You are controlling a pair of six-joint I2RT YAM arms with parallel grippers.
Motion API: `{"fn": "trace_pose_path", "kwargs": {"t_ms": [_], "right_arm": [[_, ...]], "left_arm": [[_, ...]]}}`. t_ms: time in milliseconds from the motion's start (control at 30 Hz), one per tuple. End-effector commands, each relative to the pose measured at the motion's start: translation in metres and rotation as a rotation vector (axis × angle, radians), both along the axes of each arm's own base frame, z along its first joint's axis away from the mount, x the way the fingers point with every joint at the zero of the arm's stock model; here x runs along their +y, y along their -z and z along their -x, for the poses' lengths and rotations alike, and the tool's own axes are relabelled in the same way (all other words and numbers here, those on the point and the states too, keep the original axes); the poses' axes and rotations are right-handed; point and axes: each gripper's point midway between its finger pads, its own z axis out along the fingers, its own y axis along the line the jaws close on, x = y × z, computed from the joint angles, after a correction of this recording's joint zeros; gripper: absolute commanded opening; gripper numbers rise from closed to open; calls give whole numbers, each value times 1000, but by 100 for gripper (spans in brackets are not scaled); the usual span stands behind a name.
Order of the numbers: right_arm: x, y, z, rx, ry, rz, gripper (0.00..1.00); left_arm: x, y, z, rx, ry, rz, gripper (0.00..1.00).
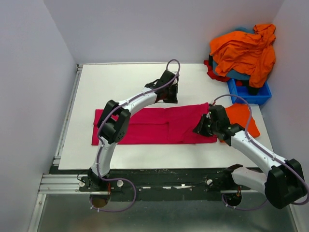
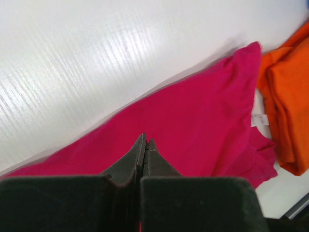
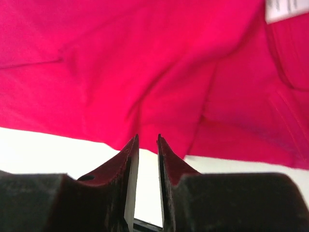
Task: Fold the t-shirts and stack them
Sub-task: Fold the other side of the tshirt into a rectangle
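Note:
A magenta-pink t-shirt [image 1: 145,126] lies folded into a long strip across the middle of the table. Its white neck label [image 3: 285,8] is at the right end. My left gripper [image 1: 168,96] is shut, over the shirt's far edge; in the left wrist view its tips [image 2: 146,140] sit above the pink cloth [image 2: 203,121], with nothing visibly held. My right gripper [image 1: 200,128] is at the shirt's near right edge. In the right wrist view it [image 3: 147,138] is open by a narrow gap, empty, with white table between the fingers and pink cloth [image 3: 145,72] just beyond.
An orange t-shirt [image 1: 241,116] lies on the table right of the pink one, partly under my right arm; it also shows in the left wrist view [image 2: 285,96]. At the back right a blue bin [image 1: 251,98] holds a heap of orange [image 1: 246,48], teal [image 1: 236,74] and red [image 1: 212,72] shirts.

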Motion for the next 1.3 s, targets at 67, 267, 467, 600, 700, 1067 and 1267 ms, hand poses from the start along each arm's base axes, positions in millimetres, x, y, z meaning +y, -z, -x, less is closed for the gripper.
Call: {"fn": "trace_pose_path", "kwargs": {"t_ms": [67, 267, 467, 600, 700, 1067, 1267], "right_arm": [[-14, 47, 32, 146, 102, 5, 31], [-12, 57, 35, 169, 110, -14, 32], [-5, 63, 33, 190, 85, -24, 32], [-4, 67, 36, 213, 85, -30, 29], [-3, 66, 40, 215, 90, -49, 17], [-24, 49, 58, 226, 190, -14, 1], [-19, 57, 74, 336, 218, -49, 1]], "left_arm": [[-27, -40, 19, -79, 77, 70, 0], [-59, -20, 33, -43, 138, 91, 0], [-67, 4, 29, -11, 143, 79, 0], [-67, 15, 29, 3, 143, 61, 0], [-69, 21, 28, 11, 149, 57, 0], [-71, 39, 26, 35, 147, 38, 0], [-73, 44, 24, 40, 144, 36, 0]]}}
